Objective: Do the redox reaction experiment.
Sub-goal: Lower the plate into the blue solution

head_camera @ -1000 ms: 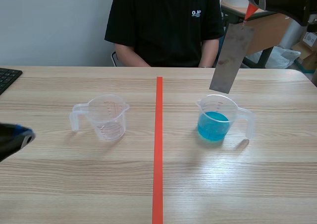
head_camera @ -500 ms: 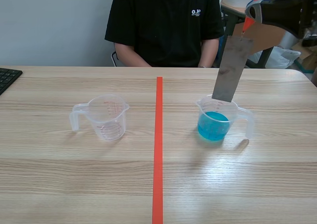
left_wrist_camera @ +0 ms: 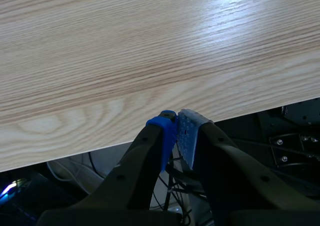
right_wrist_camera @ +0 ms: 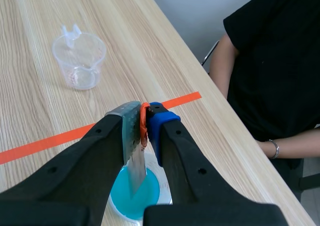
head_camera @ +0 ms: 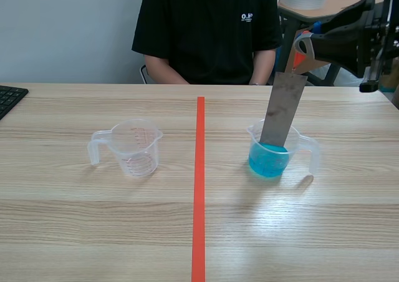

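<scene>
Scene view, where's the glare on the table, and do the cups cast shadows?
Scene view: glare whitens the table on the robot's side of the cup of blue liquid, with a soft shadow by its handle; the empty cup casts a fainter one. Left wrist view: a bright streak crosses the wood ahead of the left gripper.

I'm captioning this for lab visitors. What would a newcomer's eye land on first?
First, the bright blue liquid in the clear plastic measuring cup right of the orange-red tape line. A flat grey metal strip stands in the liquid, held at its top by a red-orange clip in the right gripper. Next, the empty clear measuring cup left of the line.
</scene>
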Robot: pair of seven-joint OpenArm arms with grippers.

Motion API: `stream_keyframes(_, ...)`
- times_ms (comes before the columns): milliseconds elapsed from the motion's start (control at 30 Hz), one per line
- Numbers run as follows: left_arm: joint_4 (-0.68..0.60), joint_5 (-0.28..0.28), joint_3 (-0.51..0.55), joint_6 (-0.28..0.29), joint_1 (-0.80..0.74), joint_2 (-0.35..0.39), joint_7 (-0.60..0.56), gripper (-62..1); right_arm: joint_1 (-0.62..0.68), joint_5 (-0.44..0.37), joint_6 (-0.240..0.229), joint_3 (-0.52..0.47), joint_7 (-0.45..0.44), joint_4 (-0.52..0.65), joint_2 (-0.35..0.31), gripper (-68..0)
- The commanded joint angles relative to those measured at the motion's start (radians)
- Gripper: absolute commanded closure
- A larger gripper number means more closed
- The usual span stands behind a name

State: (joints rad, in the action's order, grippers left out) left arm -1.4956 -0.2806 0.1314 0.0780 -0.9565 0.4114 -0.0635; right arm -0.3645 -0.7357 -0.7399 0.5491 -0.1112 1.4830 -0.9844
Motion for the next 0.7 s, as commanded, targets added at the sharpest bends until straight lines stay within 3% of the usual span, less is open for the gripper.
stream_keyframes(0, -0.007, -0.006, -0.003, -0.002, -0.013, -0.008, -0.011, -4.9, -0.008, 0.012, -0.006, -0.021, -0.017, 0.011, 0.005, -1.7)
stream_keyframes(667, -0.005, -0.006, -0.004, -0.006, -0.012, -0.015, -0.022, -4.9, 0.0, 0.166, -0.006, -0.021, -0.019, -0.194, 0.161, -1.7)
